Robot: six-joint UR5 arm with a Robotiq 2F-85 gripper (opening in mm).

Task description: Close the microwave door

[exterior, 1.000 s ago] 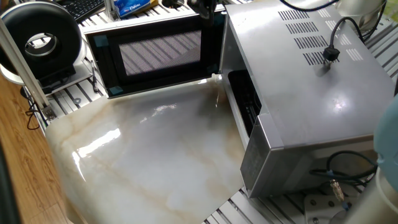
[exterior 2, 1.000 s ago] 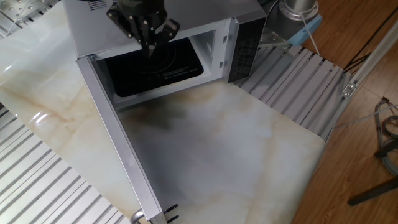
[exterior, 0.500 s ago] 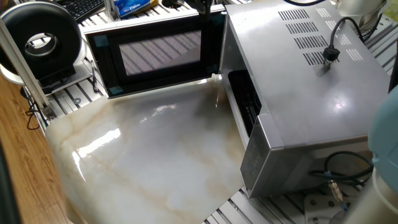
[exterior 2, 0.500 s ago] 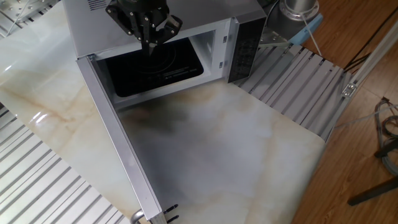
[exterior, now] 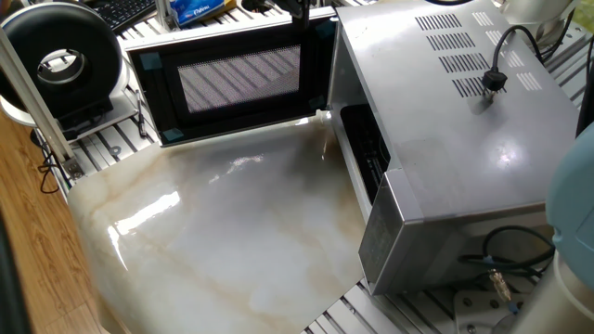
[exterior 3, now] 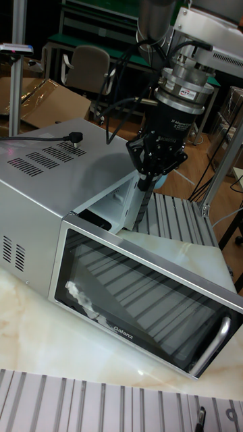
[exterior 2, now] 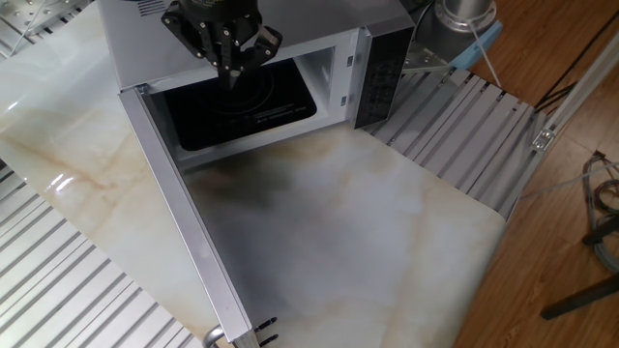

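Note:
The silver microwave (exterior: 445,130) stands on the marble tabletop, its dark cavity (exterior 2: 242,101) exposed. The microwave door (exterior: 232,79) is swung out about square to the front, mesh window facing one fixed view. In the tall fixed view the door (exterior 3: 135,304) shows its glass front and bar handle (exterior 3: 216,345). The door (exterior 2: 184,232) is edge-on in the other fixed view. My gripper (exterior 2: 230,72) hangs shut and empty near the hinge end, in front of the cavity. Its thin fingers (exterior 3: 142,202) point down on the cavity side of the door's top edge. Only a sliver of the gripper (exterior: 301,9) shows at the frame top.
A round black-and-white device (exterior: 60,60) stands left of the door's free end. A plug and cable (exterior: 492,82) lie on the microwave's top. The marble slab (exterior: 232,232) sits on aluminium slats (exterior 2: 464,126). A chair (exterior 3: 88,67) and cardboard box (exterior 3: 34,94) stand behind.
The gripper has lifted slightly near the hinge end and stays shut. The door has not moved.

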